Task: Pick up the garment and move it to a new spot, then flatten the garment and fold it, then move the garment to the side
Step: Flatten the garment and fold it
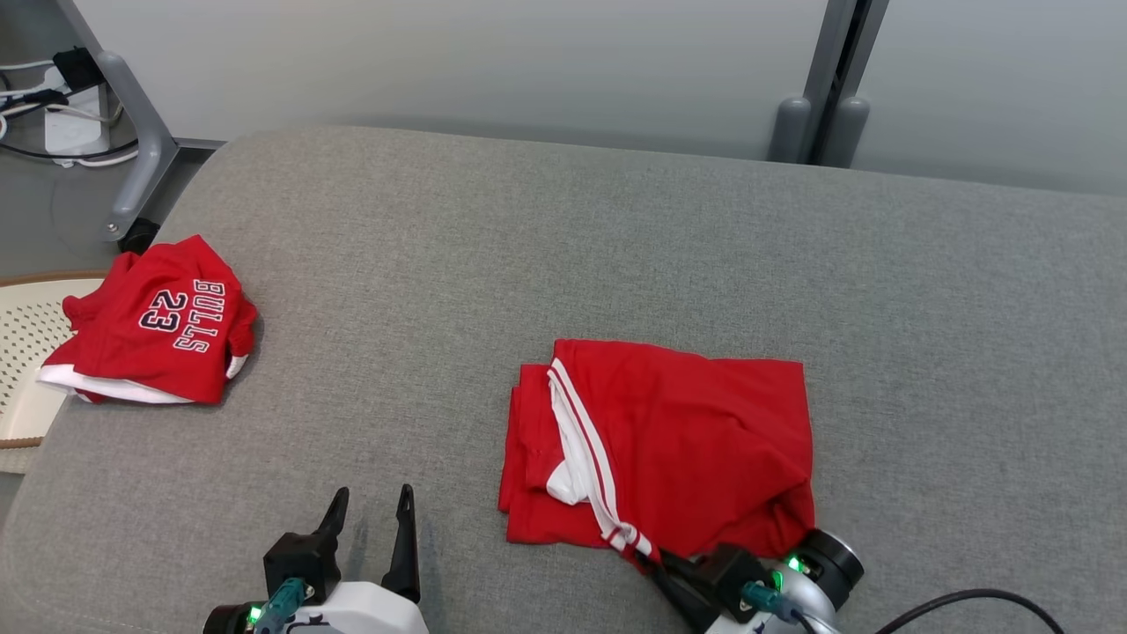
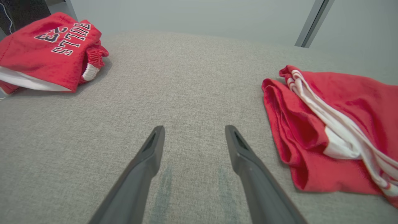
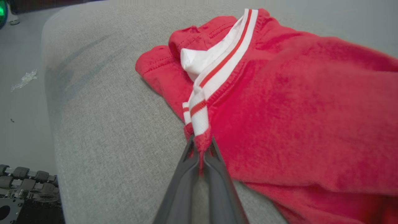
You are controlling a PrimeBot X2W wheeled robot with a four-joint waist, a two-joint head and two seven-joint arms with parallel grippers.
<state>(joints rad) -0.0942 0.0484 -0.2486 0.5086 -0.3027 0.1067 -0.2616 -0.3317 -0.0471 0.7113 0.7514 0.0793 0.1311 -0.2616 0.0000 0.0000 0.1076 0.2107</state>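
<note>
Right wrist view: clamping right gripper [image 3: 201, 148] onto striped hem corner of red garment [image 3: 295, 109]. Lying folded on grey cushion [image 1: 616, 229], right of centre, near front edge. Holding left gripper [image 1: 371, 495] spread, empty, just left of red garment.

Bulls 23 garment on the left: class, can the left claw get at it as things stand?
Probably yes: the left claw is open and bare grey cushion lies between it and the Bulls garment.
</note>
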